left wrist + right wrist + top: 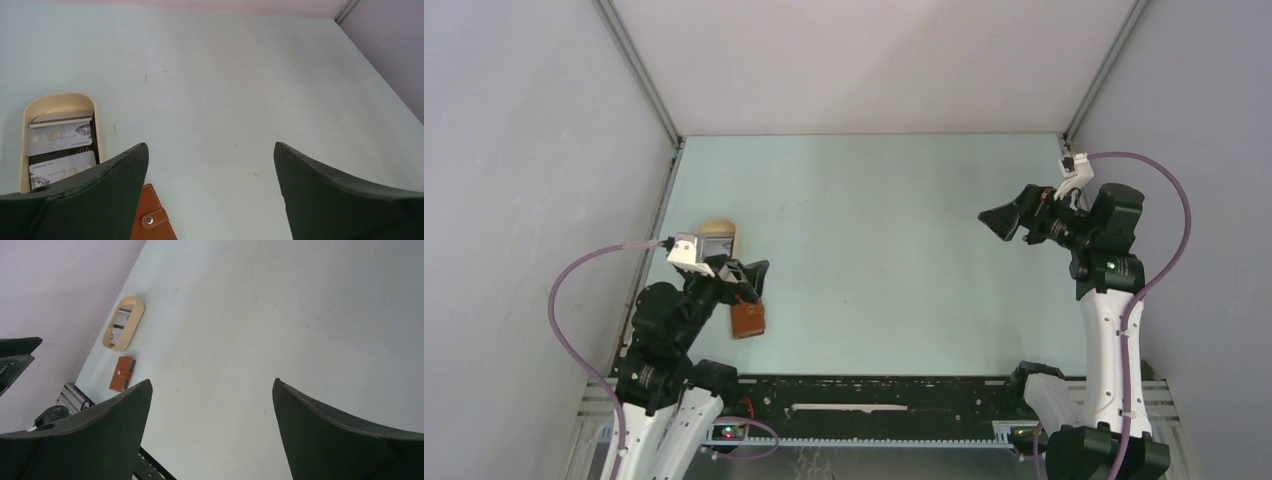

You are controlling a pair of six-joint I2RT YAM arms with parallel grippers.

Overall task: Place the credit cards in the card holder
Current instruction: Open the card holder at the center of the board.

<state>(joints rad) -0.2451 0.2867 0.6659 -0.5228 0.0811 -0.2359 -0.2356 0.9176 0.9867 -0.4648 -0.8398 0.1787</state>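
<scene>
Along the left edge of the table [874,250], a beige oval tray [60,96] keeps the credit cards [59,136] together. They lie flat and overlapping inside it, two pale ones with "VIP" lettering and something dark between them. The nearer end of the stack is hidden behind a finger, so the count cannot be told.

Just beside the tray's near end, toward the near-left corner, the card holder [152,221] lies flat on the table. Its snap tab faces up and looks fastened, so it probably has to be opened before any card goes in.

The left gripper [210,155] hangs over this pair with its fingers spread wide and nothing between them. That looks like a stance for reaching either the cards or the holder.

Across the bare middle of the table, the right gripper [1003,222] is raised near the right edge. It is also released and empty, and it points toward the left side, well apart from both tray and holder. None of the cards is in the holder yet.
</scene>
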